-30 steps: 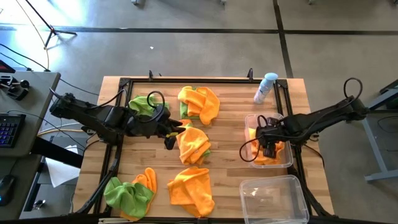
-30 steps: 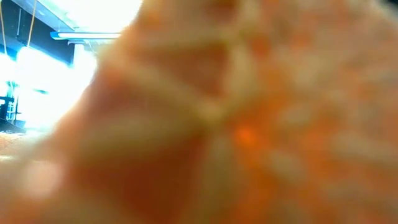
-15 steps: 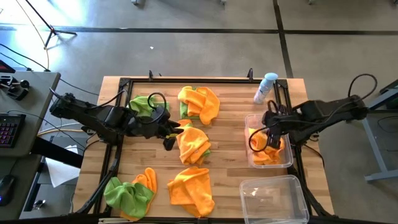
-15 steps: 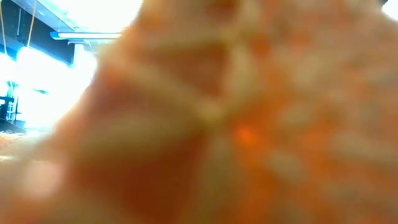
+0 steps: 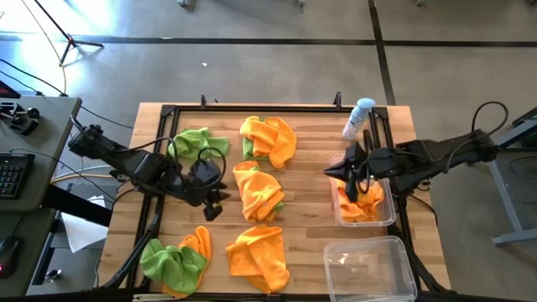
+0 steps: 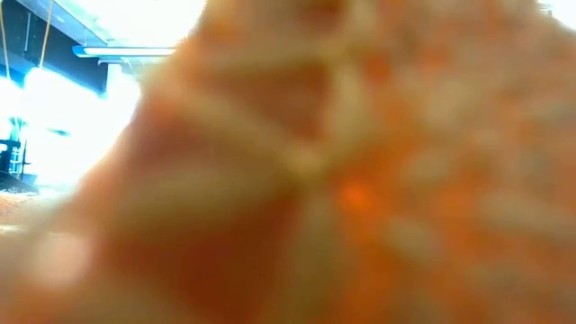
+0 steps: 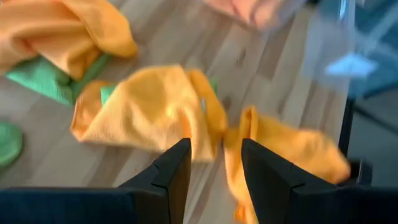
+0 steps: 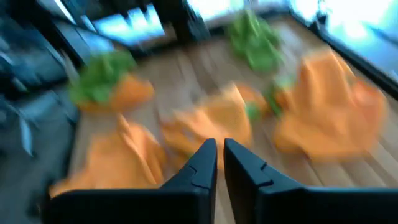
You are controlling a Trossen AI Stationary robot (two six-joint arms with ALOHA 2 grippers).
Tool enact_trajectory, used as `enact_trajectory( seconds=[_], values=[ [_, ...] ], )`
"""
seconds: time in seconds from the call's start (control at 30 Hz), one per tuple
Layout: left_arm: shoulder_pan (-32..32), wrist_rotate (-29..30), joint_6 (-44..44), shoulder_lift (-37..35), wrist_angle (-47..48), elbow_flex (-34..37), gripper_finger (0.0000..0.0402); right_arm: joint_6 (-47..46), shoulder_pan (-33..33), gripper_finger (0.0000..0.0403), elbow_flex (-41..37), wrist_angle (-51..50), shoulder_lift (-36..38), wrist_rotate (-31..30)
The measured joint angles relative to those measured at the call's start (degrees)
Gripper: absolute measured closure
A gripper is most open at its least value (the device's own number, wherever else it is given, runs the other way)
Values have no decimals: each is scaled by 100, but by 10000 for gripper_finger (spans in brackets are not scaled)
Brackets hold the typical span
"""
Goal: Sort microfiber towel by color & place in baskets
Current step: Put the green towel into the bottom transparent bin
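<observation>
Orange and lime green microfiber towels lie crumpled on the wooden table: a green one at the far left, an orange-and-green one at the far middle, an orange one in the middle, another orange one near the front, and a green-and-orange one at the near left. One basket at the right holds orange towels. My left gripper hangs open just left of the middle orange towel. My right gripper is shut and bare, above that basket's left rim.
A second clear basket stands bare at the near right corner. A white-and-blue spray bottle stands at the far right. A black frame runs along the table's edges. An orange cloth close to the lens fills the low view.
My right gripper has risen out of the right basket, tipped up toward level and swung toward the table's left; the orange towels stay in the basket. My left gripper has moved toward the near edge and slightly left, away from the middle orange towel, turning as it went.
</observation>
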State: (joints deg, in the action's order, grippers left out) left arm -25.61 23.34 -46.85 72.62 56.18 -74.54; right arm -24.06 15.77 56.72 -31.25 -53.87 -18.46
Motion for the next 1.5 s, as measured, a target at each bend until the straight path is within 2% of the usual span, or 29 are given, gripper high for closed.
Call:
enact_trajectory(
  seconds=[0.17,0.27,0.43,0.6,0.77,0.93,1.13,1.37,1.5],
  values=[
    [-265,-516,4,-28,594,1,273,426,0,369,-547,1886,-233,0],
    [-423,-1145,99,-30,922,2,273,429,0,368,-624,2341,-443,0],
    [-790,-2088,89,-20,1383,2,273,-135,0,368,-624,2853,-807,-3],
    [-1205,-2519,-197,-20,1678,4,273,-725,0,368,-624,3018,-1130,-6],
    [-1651,-2574,-258,-6,1711,4,273,-1052,0,368,-624,3037,-1310,-4],
    [-2145,-2432,-306,245,1709,4,273,-976,0,368,-624,3190,-1318,-4],
    [-2657,-2445,-527,916,1703,4,273,-482,0,368,-624,3370,-1289,-1],
    [-2945,-3319,-970,1774,1638,4,273,-390,-2,368,-624,3369,-1068,265],
    [-3005,-3731,-1064,2173,1236,4,273,-56,-2,368,-624,3373,-963,530]
  ],
)
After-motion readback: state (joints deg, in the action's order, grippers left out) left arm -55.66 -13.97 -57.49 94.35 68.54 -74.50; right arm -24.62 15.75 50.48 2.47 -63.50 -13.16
